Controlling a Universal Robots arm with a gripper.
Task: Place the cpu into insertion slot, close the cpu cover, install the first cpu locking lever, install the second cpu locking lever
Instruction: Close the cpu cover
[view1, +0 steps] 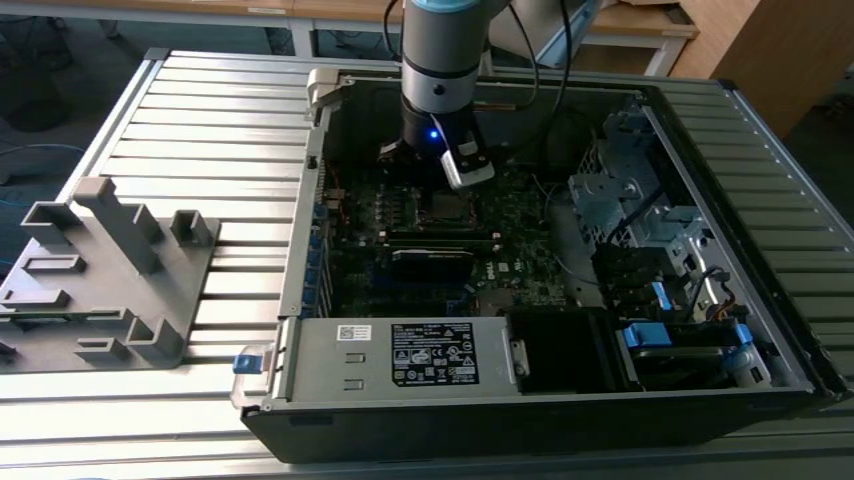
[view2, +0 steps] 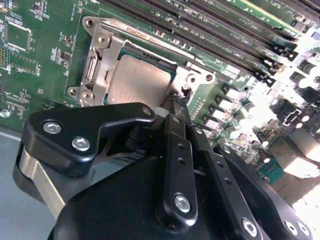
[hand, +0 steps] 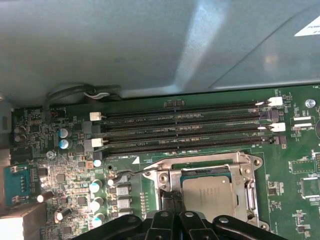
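The cpu (view2: 137, 80) lies flat in the insertion slot (view2: 92, 75), grey top up (being square, it has no long axis), its edges parallel to the socket's. The cpu cover (hand: 205, 166) lies down over it, framing the top. The gripper (view2: 177, 100) has its fingertips drawn together at the slot's corner; whether they pinch anything is unclear. The first wrist view shows a thin wire lever (hand: 135, 172) beside the slot; the exterior view shows the arm (view1: 441, 60) over the open computer case (view1: 534, 400)
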